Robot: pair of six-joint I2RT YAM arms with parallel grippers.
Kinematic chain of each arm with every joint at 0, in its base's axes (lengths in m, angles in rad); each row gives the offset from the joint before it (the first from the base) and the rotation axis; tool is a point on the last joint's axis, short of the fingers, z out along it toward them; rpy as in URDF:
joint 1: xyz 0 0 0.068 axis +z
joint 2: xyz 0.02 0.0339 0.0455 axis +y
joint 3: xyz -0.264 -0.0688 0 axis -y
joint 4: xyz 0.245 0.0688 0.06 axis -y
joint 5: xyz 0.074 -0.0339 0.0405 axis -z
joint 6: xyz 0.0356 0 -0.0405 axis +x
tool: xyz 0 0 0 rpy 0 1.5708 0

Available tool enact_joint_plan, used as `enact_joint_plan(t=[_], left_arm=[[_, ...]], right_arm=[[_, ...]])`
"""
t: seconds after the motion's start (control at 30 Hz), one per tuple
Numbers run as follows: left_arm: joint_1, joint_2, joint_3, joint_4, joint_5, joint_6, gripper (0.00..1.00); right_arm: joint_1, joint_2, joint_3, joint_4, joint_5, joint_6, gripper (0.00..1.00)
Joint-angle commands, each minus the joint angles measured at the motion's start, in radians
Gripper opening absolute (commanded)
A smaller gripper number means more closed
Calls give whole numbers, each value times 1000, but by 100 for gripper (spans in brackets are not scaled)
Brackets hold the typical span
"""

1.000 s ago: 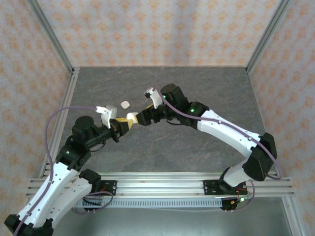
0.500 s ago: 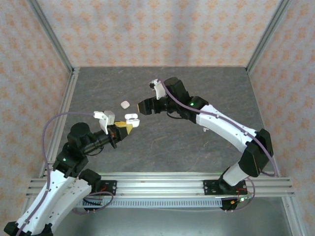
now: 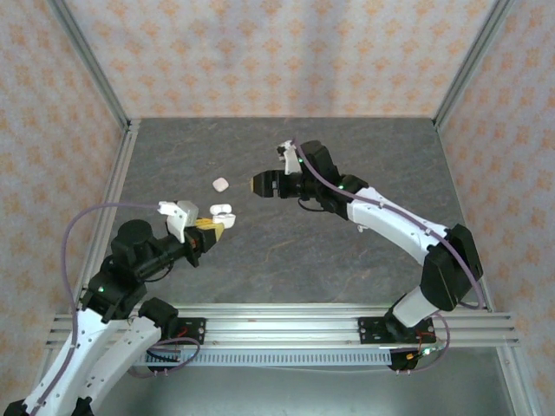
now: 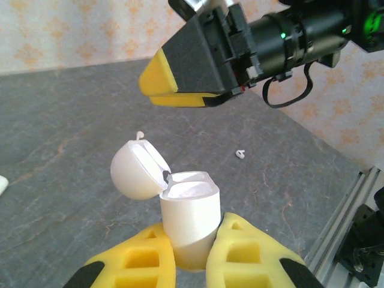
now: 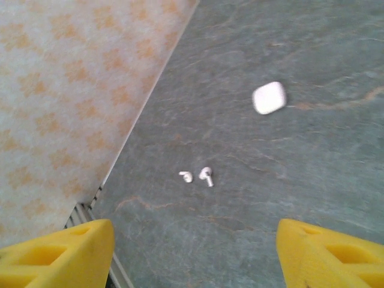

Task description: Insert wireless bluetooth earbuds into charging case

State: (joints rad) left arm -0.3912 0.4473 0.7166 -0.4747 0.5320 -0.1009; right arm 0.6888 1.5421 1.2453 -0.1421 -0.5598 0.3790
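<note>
Left jaws are clamped on the charging case [image 4: 187, 222], lid flipped open. Right jaws are spread wide with nothing in them. Two earbuds [image 5: 206, 176] lie side by side on the surface [image 3: 286, 260], and a second, closed case [image 5: 269, 98] sits a bit further off.

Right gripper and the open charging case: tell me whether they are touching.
Apart. The left wrist view shows bare table between the right gripper and the open charging case, which the left gripper clamps.
</note>
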Motion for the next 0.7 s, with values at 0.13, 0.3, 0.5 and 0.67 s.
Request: enact_joint_plan(t=[0.13,0.3,0.5,0.67], left_arm=[[-2,-60,78,-68,-50,36,0],[-1,-84,103,-88,-46,32,0],[-2,-99,122,-121,-45,43,0],[-2,-115,114,-118,-18,42,0]], right_arm=[[-26,164,126,-173,55,62,70],[21,388,368,-389,66,4,67],[109,638,709,-613,183,-95,65],[164,813,966,-730,236,-139,63]])
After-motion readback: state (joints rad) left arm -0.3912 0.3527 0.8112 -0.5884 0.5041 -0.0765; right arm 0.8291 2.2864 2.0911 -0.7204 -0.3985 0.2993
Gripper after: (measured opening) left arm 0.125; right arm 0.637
